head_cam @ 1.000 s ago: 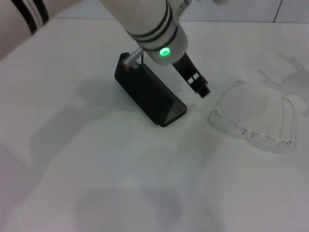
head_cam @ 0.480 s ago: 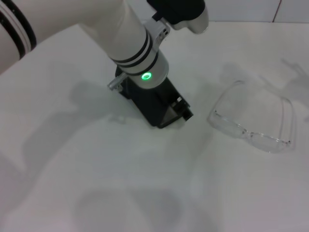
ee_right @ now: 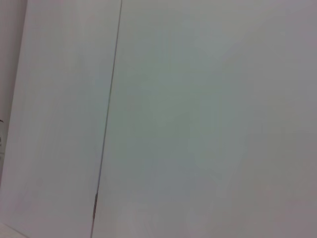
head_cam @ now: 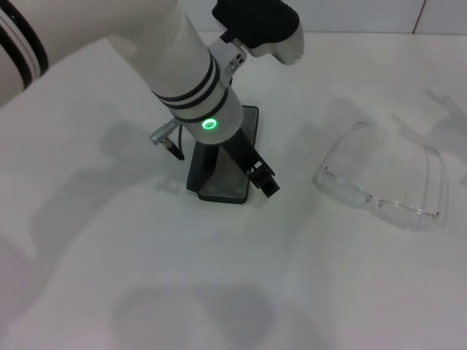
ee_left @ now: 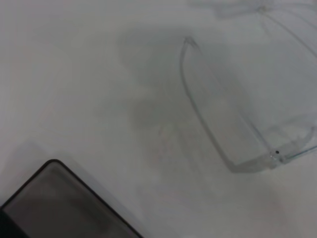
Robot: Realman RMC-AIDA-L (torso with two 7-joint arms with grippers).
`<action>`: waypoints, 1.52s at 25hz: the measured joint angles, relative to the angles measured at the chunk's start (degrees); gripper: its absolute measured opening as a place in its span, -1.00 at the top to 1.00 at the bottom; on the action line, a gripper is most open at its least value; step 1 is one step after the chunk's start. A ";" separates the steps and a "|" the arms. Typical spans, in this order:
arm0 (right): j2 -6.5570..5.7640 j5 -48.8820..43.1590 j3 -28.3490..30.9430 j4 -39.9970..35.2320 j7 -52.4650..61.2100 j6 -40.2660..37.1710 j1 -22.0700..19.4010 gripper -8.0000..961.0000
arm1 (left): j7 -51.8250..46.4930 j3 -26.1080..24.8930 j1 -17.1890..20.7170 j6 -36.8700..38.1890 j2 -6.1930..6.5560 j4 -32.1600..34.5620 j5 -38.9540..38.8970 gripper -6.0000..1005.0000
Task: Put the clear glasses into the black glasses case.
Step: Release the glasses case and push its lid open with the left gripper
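Wide bare tabletop is seen on the left and in front. One left hand is set low over the one black glasses case, which lies mid-table; both fingers are together at the case's right front corner, and the hand is only part open. Whether the case is touched cannot be told. One pair of clear glasses is laid well apart on the right, open tabletop all around. Right hand is not seen.
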 joint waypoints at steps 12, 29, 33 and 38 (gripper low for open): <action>0.00 0.01 0.00 -0.07 0.00 0.44 0.93 -0.84 | -1.16 -5.38 3.34 5.84 0.08 13.70 3.32 -0.18; -0.61 -0.12 2.22 0.49 -1.80 1.91 0.52 -0.84 | -17.68 -4.66 -3.05 6.06 -0.64 15.76 23.30 -0.17; -0.62 -0.41 2.24 1.06 -3.11 2.86 0.87 -0.84 | -17.77 -6.66 -3.32 5.93 -0.72 12.66 21.78 -0.16; -0.48 -0.28 2.28 2.07 -4.70 3.18 0.92 -0.84 | -17.85 -7.96 -3.06 5.27 -0.61 9.85 21.09 -0.16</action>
